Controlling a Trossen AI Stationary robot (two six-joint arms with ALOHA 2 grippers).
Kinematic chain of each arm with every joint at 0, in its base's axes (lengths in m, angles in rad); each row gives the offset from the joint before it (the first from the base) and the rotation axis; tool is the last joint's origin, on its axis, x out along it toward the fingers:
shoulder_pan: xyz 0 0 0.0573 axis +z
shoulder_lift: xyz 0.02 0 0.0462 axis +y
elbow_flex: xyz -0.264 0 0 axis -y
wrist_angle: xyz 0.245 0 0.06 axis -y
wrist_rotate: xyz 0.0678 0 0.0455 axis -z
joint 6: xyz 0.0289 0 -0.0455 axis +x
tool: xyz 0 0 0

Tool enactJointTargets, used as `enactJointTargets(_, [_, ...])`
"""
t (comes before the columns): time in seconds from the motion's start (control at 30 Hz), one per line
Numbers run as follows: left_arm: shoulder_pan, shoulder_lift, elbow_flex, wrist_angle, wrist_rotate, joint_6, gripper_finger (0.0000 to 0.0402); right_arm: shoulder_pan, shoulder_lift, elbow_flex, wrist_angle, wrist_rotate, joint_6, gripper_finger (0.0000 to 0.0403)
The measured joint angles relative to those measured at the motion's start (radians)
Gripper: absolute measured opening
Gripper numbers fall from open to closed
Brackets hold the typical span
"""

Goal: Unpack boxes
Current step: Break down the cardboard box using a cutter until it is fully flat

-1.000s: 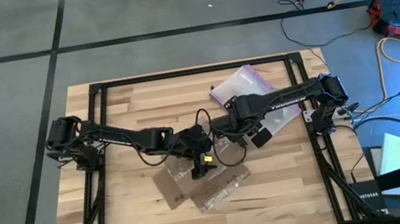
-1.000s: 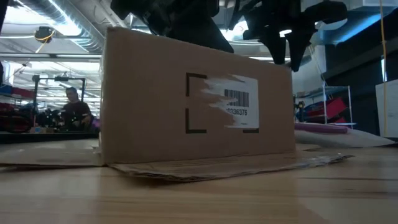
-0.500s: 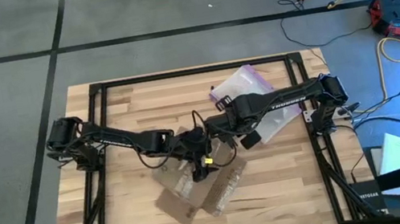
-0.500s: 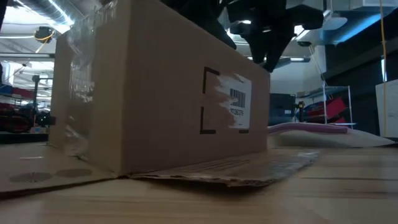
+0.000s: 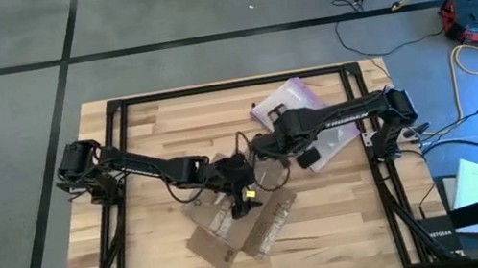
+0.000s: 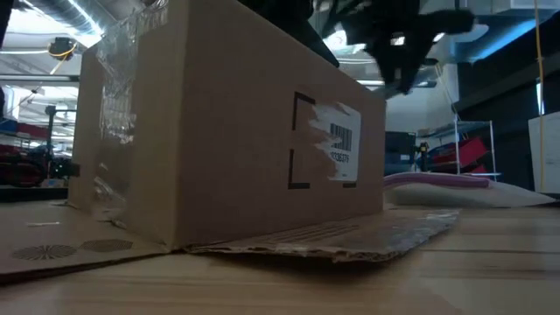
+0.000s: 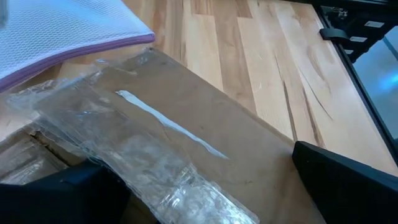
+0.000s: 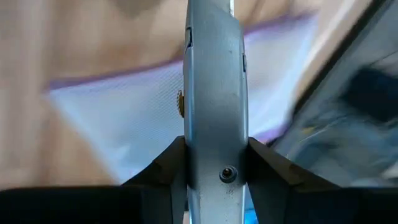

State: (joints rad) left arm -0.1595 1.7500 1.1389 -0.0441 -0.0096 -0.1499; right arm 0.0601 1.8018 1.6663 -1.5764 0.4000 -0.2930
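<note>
1. Left claw [image 5: 238, 197], worktop centre, fingers [image 7: 348, 186] spread wide over the box [image 5: 235, 224]; nothing held.
2. Left wrist view: open box top just ahead of the fingers, clear tape [image 7: 137, 155] crumpled across a flap, a pale strip along it.
3. Right claw [image 8: 211, 158] clamped on a grey tool [image 8: 211, 93]; the tool stands straight out between the two fingers, a small screw low on its body.
4. High view: right claw [image 5: 309, 156] just right of the box, above the edge of the bag [image 5: 298, 109]. It sits near the left claw, not touching.
5. Box: brown cardboard, mid-worktop, slightly toward the front edge, turned at an angle to the worktop edges, flaps flat on the wood on both sides.
6. Low view: box [image 6: 219, 140] fills most of the frame, one corner toward the camera; torn pale label [image 6: 337, 144] with barcode on the right face, clear tape down the left face.
7. Flaps [image 6: 350, 236] lie on the worktop [image 6: 472, 271] at the box base.
8. Bag: clear with purple edge, behind and right of the box, lying flat; also seen beyond the box in the left wrist view [image 7: 68, 31].
9. Both arms reach in from the worktop's sides to the centre.
10. Room background in low view: shelves, lights.
</note>
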Motion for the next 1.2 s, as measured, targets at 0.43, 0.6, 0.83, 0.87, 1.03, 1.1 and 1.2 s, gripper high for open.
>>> enactJointTargets(0.43, [0.01,-0.003,-0.002,0.008,-0.015,0.026,0.04,0.14,-0.515,-0.58,0.435,-0.366,0.851,0.0112])
enactJointTargets(0.6, [0.035,-0.002,-0.003,0.027,-0.015,0.037,0.04,0.281,-0.59,-0.883,0.752,-0.408,1.161,0.0112])
enactJointTargets(0.83, [0.06,-0.027,0.002,0.02,-0.028,0.002,0.04,0.378,-0.582,-1.067,0.869,-0.402,1.335,0.0112])
enactJointTargets(0.87, [0.062,-0.03,0.006,0.02,-0.028,-0.001,0.04,0.385,-0.582,-1.083,0.885,-0.4,1.341,0.0112])
enactJointTargets(1.03, [0.063,-0.033,0.055,0.022,-0.027,-0.036,0.04,0.392,-0.581,-1.15,0.956,-0.4,1.348,0.0112])
enactJointTargets(1.1, [0.062,-0.034,0.075,0.025,-0.026,-0.064,0.04,0.391,-0.581,-1.16,0.952,-0.392,1.351,0.0112])
enactJointTargets(1.2, [0.061,-0.038,0.097,0.024,-0.021,-0.113,0.04,0.391,-0.581,-1.161,0.949,-0.375,1.36,0.0145])
